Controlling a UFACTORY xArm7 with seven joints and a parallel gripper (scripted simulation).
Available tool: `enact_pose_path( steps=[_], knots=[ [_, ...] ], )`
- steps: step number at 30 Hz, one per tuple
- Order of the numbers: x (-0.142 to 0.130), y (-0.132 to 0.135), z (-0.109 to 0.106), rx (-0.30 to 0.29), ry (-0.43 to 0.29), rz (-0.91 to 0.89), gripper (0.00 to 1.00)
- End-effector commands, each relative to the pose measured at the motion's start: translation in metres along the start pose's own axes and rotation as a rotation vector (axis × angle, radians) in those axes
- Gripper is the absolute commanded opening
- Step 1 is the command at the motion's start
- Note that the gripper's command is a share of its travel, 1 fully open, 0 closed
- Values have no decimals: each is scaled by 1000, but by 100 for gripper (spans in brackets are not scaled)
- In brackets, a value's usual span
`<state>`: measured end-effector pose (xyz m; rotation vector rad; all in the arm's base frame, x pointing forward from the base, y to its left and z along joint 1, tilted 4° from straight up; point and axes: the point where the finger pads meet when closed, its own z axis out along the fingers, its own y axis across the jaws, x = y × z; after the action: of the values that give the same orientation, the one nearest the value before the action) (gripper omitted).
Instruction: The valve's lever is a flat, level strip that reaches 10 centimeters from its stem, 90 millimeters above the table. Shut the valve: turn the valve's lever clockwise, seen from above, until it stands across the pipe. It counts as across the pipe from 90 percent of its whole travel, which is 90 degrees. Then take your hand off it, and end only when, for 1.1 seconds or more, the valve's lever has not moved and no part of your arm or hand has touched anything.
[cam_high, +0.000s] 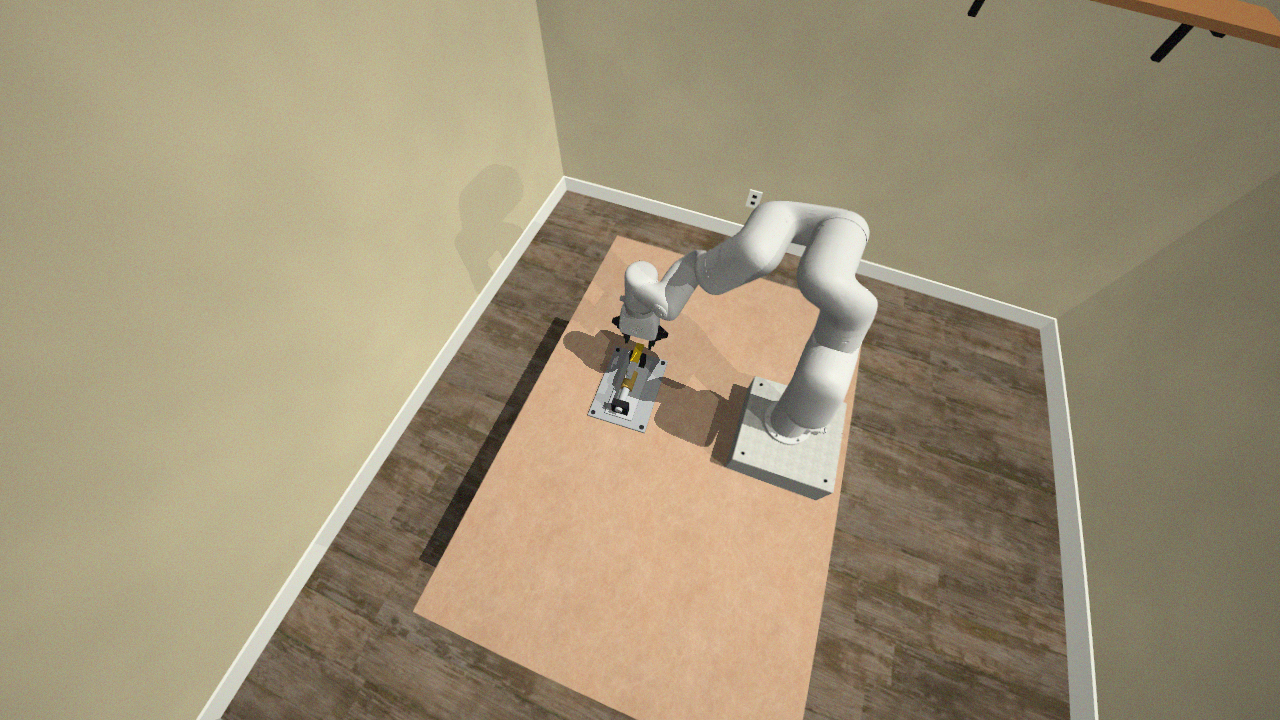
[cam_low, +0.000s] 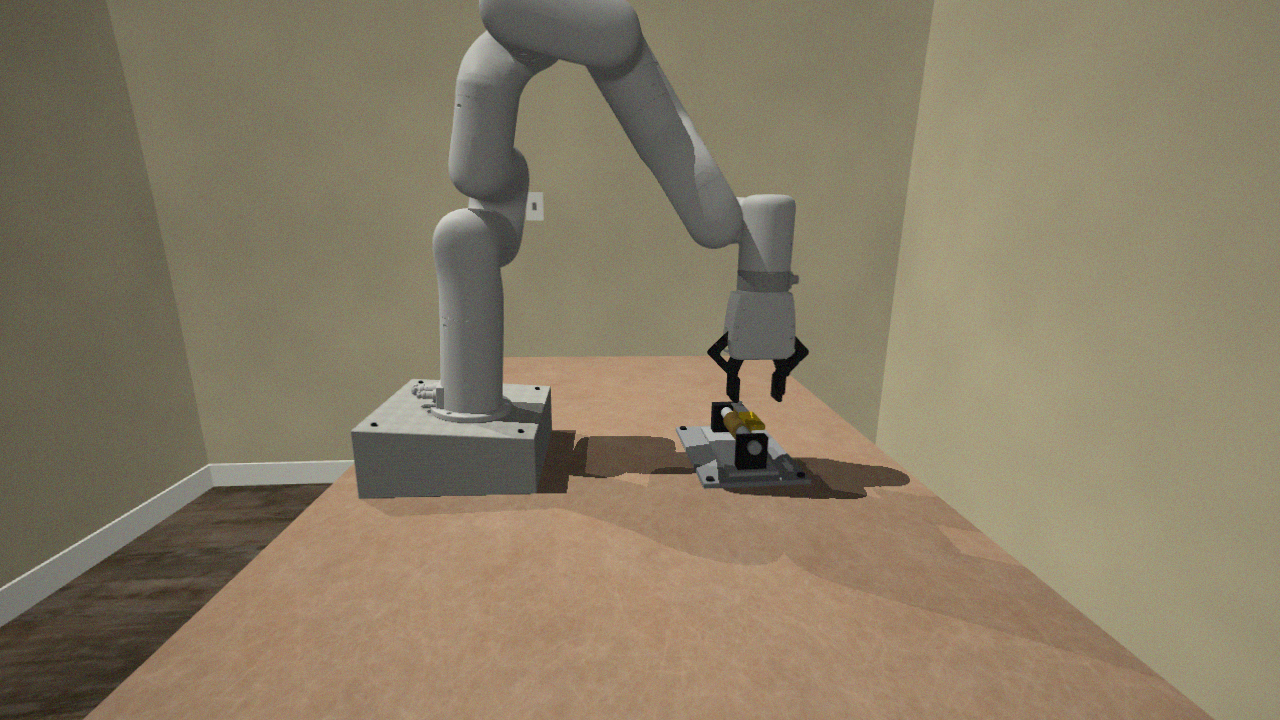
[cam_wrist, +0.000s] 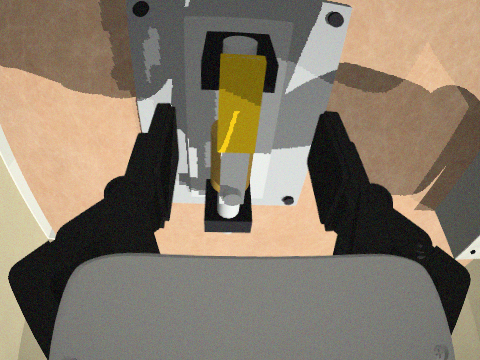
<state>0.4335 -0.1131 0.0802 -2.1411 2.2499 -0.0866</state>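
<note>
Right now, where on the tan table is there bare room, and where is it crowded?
Bare: the broad near stretch of the tan table top, and the strip between the grey arm pedestal and the grey valve plate. Crowded: over the yellow lever, beneath the open black gripper.

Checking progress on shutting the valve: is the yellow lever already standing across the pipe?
No. In the wrist view the yellow lever lies along the pipe, between the two black clamps.
</note>
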Motion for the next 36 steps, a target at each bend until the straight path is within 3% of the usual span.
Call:
enact_pose_path(
  steps=[1, 17, 36],
  knots=[
    [0, -1, 6, 3, 1, 0, 68],
    [0, -1, 23, 3, 1, 0, 68],
    [0, -1, 25, 3, 1, 0, 68]
  ],
)
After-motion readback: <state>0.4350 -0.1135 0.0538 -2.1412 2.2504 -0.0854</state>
